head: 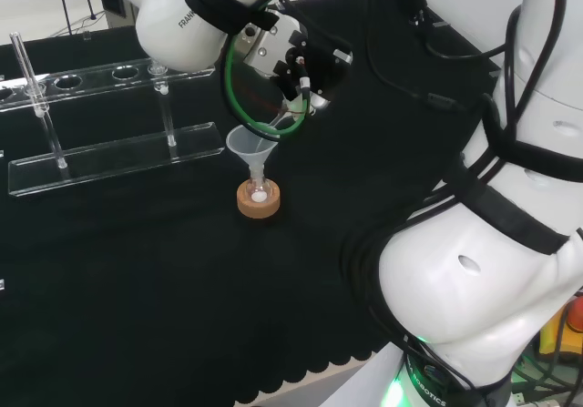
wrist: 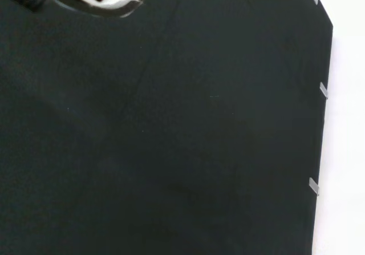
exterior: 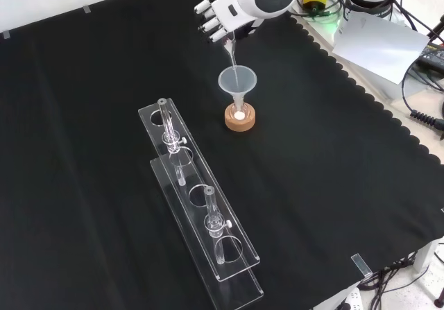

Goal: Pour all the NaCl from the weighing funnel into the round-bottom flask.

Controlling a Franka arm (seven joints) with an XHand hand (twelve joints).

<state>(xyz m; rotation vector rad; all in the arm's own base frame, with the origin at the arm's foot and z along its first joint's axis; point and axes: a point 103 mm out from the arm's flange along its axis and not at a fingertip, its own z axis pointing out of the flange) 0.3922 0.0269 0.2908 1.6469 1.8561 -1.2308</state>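
In the front view the hand (exterior: 216, 10) hangs above a clear funnel (exterior: 237, 81), fingers curled round the clear weighing funnel (exterior: 231, 52). That piece is tilted steeply, its narrow end pointing down into the funnel's mouth. The funnel stands in the neck of a small round-bottom flask (exterior: 239, 115) on a cork ring (exterior: 241, 123). White powder lies at the flask's bottom. In the head view the hand (head: 293, 59) is up and right of the funnel (head: 250, 145), with the weighing funnel (head: 285, 116) reaching its rim above the flask (head: 259, 190) and cork ring (head: 259, 204).
A clear acrylic rack (exterior: 201, 206) with two glass tubes stands nearer the camera than the flask in the front view, and left of it in the head view as the rack (head: 109, 157). The wrist view looks onto black cloth (wrist: 171, 141) and its edge.
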